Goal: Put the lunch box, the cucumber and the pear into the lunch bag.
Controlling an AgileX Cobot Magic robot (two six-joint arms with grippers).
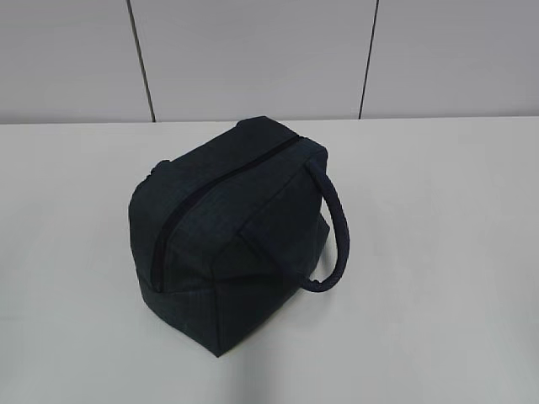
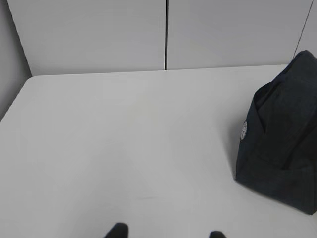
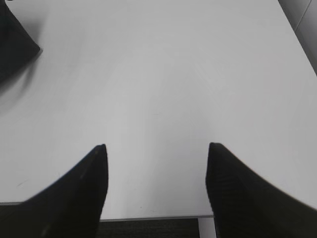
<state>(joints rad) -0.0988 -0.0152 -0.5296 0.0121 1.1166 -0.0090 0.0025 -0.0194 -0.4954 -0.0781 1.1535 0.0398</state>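
my right tool (image 3: pixel 154 148) fills the bottom of its wrist view, two dark fingers (image 3: pixel 79 193) spread wide apart with nothing between them, hanging over the near edge of the white desk (image 3: pixel 163 74). my left tool (image 2: pixel 166 234) shows only two small dark tips at the foot of its view, parted and empty, above bare desk too. neither touches anything.

outward from there, the lunch bag (image 1: pixel 223 227) sits near the middle of the desk, well apart from both tools: to the right in the left wrist view, its corner just at the upper left in the right wrist view. it is a boxy dark navy fabric bag, its zip (image 1: pixel 215 189) running along the top and looking shut from end to end, with the rounded loop handle (image 1: pixel 333 231) drooping on its right side.

i see no lunch box, cucumber or pear anywhere. whether they are already inside i cannot tell; with the bag zipped and my tools idle, i judge this either the very start or the finish.
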